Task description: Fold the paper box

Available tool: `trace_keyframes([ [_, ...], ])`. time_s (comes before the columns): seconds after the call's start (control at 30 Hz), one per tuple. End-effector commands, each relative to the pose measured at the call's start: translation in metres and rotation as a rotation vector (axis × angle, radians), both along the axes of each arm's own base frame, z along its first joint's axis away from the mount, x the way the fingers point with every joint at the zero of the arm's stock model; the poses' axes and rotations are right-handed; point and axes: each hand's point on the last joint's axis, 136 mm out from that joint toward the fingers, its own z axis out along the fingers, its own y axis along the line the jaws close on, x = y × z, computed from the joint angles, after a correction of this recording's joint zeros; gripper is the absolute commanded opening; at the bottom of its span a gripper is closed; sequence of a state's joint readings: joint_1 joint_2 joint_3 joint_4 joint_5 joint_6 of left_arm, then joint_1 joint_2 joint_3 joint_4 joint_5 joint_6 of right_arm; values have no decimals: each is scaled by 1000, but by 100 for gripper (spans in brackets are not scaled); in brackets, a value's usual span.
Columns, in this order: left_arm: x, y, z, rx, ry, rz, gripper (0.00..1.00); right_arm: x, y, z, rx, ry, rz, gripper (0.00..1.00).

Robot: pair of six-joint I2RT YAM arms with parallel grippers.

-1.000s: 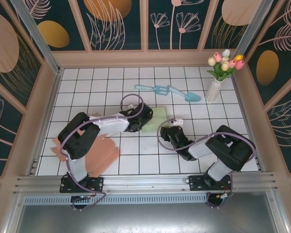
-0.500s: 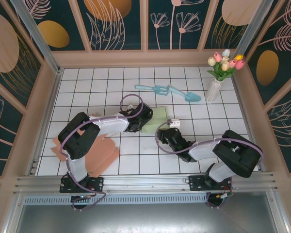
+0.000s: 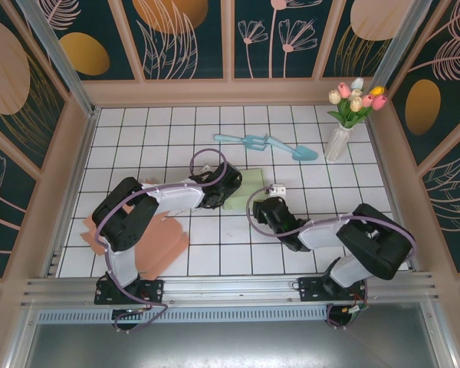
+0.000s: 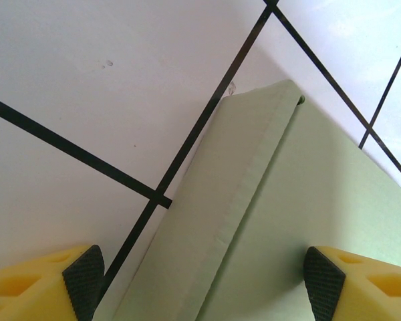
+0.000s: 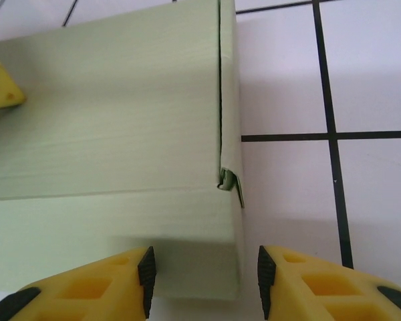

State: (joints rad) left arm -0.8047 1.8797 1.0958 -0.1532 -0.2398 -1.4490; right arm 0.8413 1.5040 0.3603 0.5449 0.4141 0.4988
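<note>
Pale green paper box (image 3: 247, 185) is lying flat near the middle of the white tiled tabletop (image 3: 138, 146), between the two arms. The left gripper (image 3: 225, 189) is reaching in at the box's left edge. In the left wrist view this gripper (image 4: 200, 284) is standing wide: one black pad (image 4: 83, 274) is hovering over bare tile and the other is hanging over the green panel. A folded flap (image 4: 234, 200) is running up between the pads, and neither pad is pinching the card. The right gripper (image 3: 270, 202) is coming in at the box's near right corner. In its own wrist view the right gripper (image 5: 204, 284) is showing yellow fingers (image 5: 107, 287) set at a moderate gap. The box's corner is sitting in that gap, and whether either pad is pressing it cannot be told. A small bent tab (image 5: 228, 182) is sticking out of a seam on the box's right side. Pink cardboard blanks (image 3: 157, 245) are lying in a loose pile by the left arm's base. Turquoise garden tools (image 3: 264, 143) are resting beyond the box, well apart from it. A vase of tulips (image 3: 345, 123) is standing upright at the far right corner.
</note>
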Motion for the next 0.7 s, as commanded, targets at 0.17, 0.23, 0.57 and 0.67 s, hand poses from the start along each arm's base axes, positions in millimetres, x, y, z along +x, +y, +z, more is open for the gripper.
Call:
trace_keyframes([
  [0.17, -39, 30, -49, 151, 192, -28, 80, 20, 13, -6, -7, -49, 8, 45],
  [0.23, -40, 30, -49, 150, 194, -33, 80, 24, 13, -2, -8, -86, 0, 45],
  [0.57, -39, 37, -44, 173, 179, -16, 80, 27, 17, 5, 42, -88, 15, 60],
  [0.67, -38, 39, -43, 183, 175, -6, 81, 20, 15, 14, 49, -75, 15, 62],
])
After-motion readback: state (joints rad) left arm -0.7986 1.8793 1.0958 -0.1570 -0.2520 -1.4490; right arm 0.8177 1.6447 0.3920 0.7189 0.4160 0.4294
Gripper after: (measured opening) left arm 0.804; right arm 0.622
